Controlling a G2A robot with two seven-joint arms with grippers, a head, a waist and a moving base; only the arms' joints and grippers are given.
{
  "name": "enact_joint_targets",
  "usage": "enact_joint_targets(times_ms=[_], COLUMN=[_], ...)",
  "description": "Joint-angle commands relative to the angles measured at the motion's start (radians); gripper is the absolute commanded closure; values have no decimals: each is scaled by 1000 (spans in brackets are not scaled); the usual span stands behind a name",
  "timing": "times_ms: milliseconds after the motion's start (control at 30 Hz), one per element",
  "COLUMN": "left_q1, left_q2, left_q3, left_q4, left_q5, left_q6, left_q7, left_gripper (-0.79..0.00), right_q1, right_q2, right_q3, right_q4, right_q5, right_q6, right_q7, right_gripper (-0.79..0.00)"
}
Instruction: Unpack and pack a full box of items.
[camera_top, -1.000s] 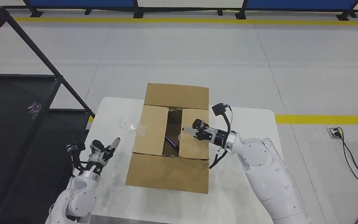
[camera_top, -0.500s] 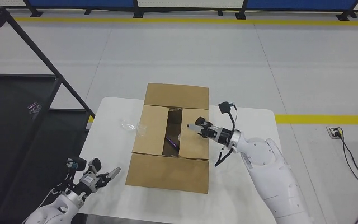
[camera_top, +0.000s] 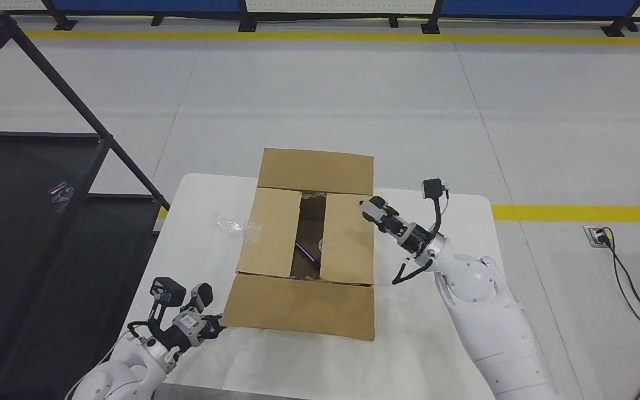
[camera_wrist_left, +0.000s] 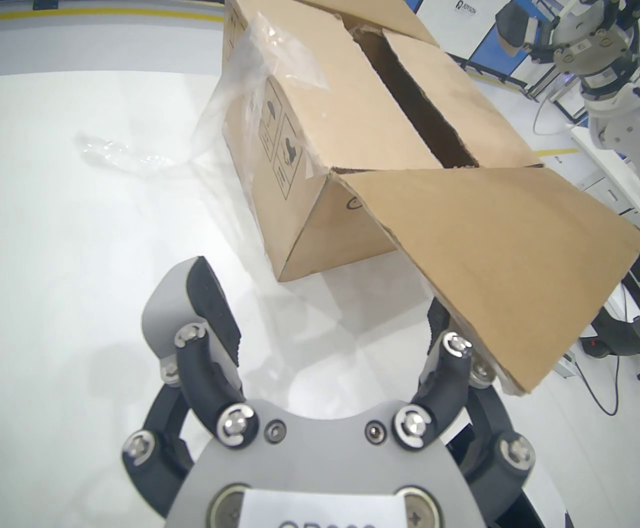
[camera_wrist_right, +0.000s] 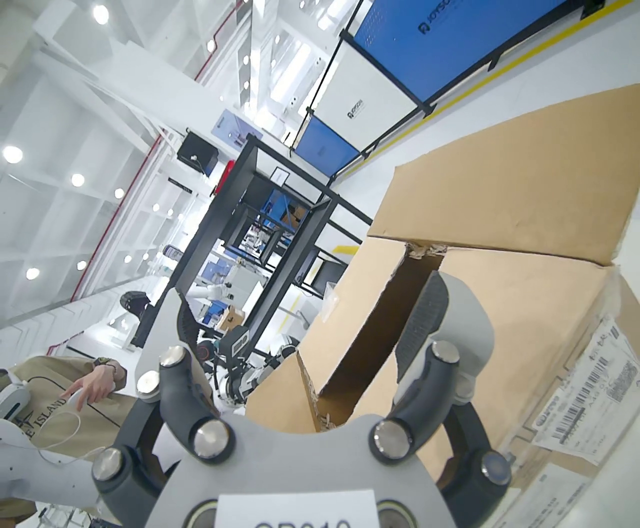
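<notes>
The box sits in the middle of the table, long sides running left to right. It is plain brown cardboard, slightly ragged at the torn flap edges, with handling symbols printed on 1 side and a white label stuck on another. Its 2 long flaps are folded outward, 1 toward the robot and 1 away. The 2 side flaps lie nearly flat over the top, leaving a dark slot between them. Through that slot a purple item shows inside, too hidden to identify. So the box is probably being closed, with the near flap next to fold up.

The left gripper hangs low at the box's near left corner, fingers spread wide and holding nothing. In the left wrist view, 1 finger of this gripper sits under the edge of the near flap. That suits lifting or folding the flap, though contact cannot be confirmed.

The right gripper is at the box's right side, by the outer edge of the right side flap. It is also spread and empty, drawing up and away from that flap.

Crumpled clear plastic lies on the table left of the box, with another piece draped on the box's corner.
</notes>
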Motion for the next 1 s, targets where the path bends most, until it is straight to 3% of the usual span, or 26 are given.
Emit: enact_joint_targets(times_ms=[0,233,300,433,633,767,867,967], left_q1=[-4,-36,-53,-98,-161,-193,-215,-236], left_q2=[1,-1,-4,-14,-33,-40,-44,-47], left_q3=[-4,0,14,62,146,180,193,204], left_q4=[-9,-42,-52,-62,-31,-6,12,33], left_q5=[-33,-187,-227,-261,-209,-200,-191,-182], left_q6=[-3,38,69,155,276,314,343,366], left_q7=[-10,-14,3,51,168,188,192,196], left_gripper=[-785,-785,-785,-785,-785,-785,-785,-785], right_q1=[-10,-10,10,73,73,67,107,166], right_q2=[1,3,1,-7,-7,-9,-18,-40], right_q3=[6,21,20,-2,-2,-5,-14,-65], right_q4=[-9,-4,18,113,113,120,196,299], right_q5=[-1,2,-33,-20,-20,-3,40,14], right_q6=[13,95,157,236,236,260,258,257], right_q7=[-27,-110,-169,-168,-168,-168,-183,-287], right_gripper=[-785,-785,-785,-785,-785,-785,-785,-785])
